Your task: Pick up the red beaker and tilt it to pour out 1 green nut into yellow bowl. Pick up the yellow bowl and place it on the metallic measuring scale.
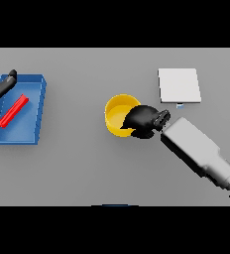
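Your grey table carries a blue tray at the robot's left with a red beaker lying flat inside it. The metallic measuring scale sits toward the far right, and the yellow bowl is in the middle, near the scale but not on it. I cannot see a green nut inside the bowl.

By the look of it, the bowl pickup is the step in hand. Take the rim firmly, lift straight up, and keep the bowl level as you carry it to the scale.

Your right hand has its fingers curled over the bowl's right rim, apparently closed on it. Your left hand is at the tray's far left corner, fingers relaxed and straight, holding nothing.
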`<action>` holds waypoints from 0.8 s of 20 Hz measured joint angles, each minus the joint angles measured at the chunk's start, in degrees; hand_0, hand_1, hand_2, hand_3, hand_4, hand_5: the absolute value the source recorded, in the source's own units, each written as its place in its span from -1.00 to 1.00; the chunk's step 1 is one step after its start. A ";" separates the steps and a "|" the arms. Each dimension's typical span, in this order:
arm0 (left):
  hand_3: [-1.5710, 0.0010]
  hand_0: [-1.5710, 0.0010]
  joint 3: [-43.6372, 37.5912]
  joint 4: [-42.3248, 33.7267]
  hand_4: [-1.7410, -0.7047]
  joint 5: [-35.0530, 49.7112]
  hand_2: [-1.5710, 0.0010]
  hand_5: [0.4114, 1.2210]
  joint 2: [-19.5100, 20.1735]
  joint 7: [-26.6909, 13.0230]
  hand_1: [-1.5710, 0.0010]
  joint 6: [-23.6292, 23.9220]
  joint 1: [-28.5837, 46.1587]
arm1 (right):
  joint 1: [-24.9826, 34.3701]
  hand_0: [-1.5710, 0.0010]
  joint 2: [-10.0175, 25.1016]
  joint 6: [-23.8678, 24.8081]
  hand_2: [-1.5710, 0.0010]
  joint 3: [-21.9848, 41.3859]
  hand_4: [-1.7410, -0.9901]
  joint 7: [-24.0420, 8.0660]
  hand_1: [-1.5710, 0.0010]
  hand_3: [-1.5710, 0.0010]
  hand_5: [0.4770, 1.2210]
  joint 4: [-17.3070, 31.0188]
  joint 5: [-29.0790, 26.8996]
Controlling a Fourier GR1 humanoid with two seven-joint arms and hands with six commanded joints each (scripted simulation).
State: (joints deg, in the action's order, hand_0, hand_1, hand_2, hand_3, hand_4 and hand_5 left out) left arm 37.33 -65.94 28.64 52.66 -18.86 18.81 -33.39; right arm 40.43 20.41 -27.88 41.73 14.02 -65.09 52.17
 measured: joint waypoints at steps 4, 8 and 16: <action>1.00 1.00 0.43 0.44 0.97 -0.54 1.00 -0.30 -0.20 -0.77 1.00 -0.42 -1.13 | -0.12 -0.89 0.03 1.32 -0.65 -0.06 -0.91 -0.74 -0.88 -0.57 0.94 -0.47 0.03; 1.00 1.00 0.35 1.19 0.98 -0.39 1.00 -0.30 -0.35 -0.22 1.00 -1.14 -0.94 | -0.28 -0.95 0.78 1.76 -0.69 -1.12 -0.96 -0.21 -0.95 -0.68 0.97 -0.88 -1.09; 1.00 1.00 0.30 1.49 0.98 -0.28 1.00 -0.32 -0.48 -0.84 1.00 -1.28 -1.16 | 0.19 -0.99 5.22 -3.31 -0.82 -6.75 -0.99 -3.68 -0.99 -0.52 1.00 -9.22 -5.36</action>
State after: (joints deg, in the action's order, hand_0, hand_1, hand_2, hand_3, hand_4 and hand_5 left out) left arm 37.62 -64.45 28.37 52.18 -19.71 17.53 -34.55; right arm 40.61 25.63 -31.19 34.98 10.34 -74.30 46.81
